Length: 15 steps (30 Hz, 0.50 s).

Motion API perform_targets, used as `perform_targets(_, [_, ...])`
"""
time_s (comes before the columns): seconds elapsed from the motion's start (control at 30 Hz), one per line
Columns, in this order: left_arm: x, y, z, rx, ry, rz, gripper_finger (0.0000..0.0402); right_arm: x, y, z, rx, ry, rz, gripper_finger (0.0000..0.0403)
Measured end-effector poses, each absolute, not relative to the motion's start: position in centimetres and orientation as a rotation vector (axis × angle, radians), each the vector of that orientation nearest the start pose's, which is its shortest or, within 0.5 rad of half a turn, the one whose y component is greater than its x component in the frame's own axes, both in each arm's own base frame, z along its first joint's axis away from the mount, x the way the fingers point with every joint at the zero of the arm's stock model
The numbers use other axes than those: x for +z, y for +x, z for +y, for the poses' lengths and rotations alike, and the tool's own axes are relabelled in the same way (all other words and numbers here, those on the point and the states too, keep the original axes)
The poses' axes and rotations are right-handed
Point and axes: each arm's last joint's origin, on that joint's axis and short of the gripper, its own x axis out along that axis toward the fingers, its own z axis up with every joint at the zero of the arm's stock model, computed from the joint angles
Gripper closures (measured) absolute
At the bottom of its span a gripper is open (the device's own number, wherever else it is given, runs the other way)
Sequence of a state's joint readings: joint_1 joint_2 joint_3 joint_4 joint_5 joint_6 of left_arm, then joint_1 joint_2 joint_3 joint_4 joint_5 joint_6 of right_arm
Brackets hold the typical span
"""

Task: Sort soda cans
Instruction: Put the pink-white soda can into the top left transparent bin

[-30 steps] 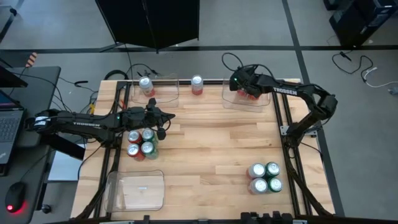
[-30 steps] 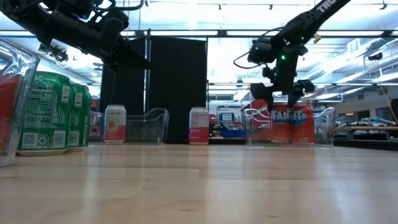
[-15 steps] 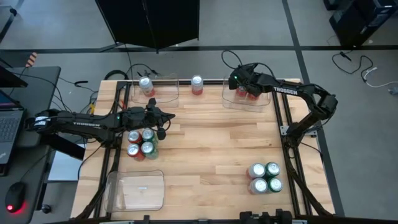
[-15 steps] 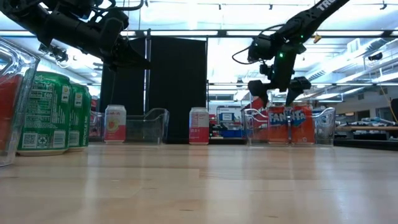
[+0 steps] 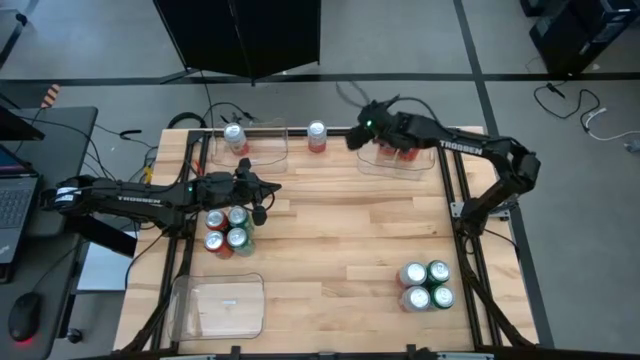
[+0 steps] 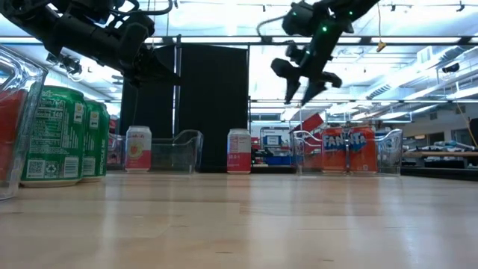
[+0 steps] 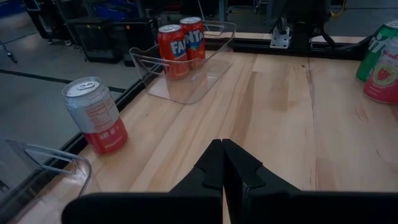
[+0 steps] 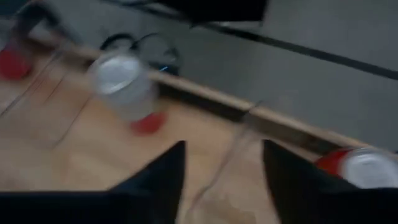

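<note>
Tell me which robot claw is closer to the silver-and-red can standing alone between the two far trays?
Right. The right gripper hangs just beside the lone silver-and-red can; the left gripper is farther off, mid-table.

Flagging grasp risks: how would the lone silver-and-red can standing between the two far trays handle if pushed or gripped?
The can stands upright and tall for its base, so a high push probably tips it, then it rolls. Its smooth round wall may slip in a loose grip.

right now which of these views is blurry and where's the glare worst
Right wrist view: motion-smeared, the silver-white can with a red base and the right gripper, jaws apart, are soft. Low view: bright ceiling lights backlight the arms into silhouettes, and the near wooden table is unfocused. High and left wrist views: sharp, evenly lit.
</note>
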<state>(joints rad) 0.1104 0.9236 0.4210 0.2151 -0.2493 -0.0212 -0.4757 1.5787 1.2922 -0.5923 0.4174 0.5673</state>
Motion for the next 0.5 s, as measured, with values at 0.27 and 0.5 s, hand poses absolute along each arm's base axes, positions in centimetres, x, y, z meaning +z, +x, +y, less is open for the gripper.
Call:
perform_targets(0.27, [22.2,19.4,2.9,0.361,-0.007,0.283,0.0401,24.8,32.7,-12.9,-0.92,0.463,0.795,0.0387])
perform_targets(0.5, [22.0,19.4,2.9,0.362,-0.008,0.295,0.0401,22.8,32.6,-9.8,-0.832,0.423,1.045,0.0392])
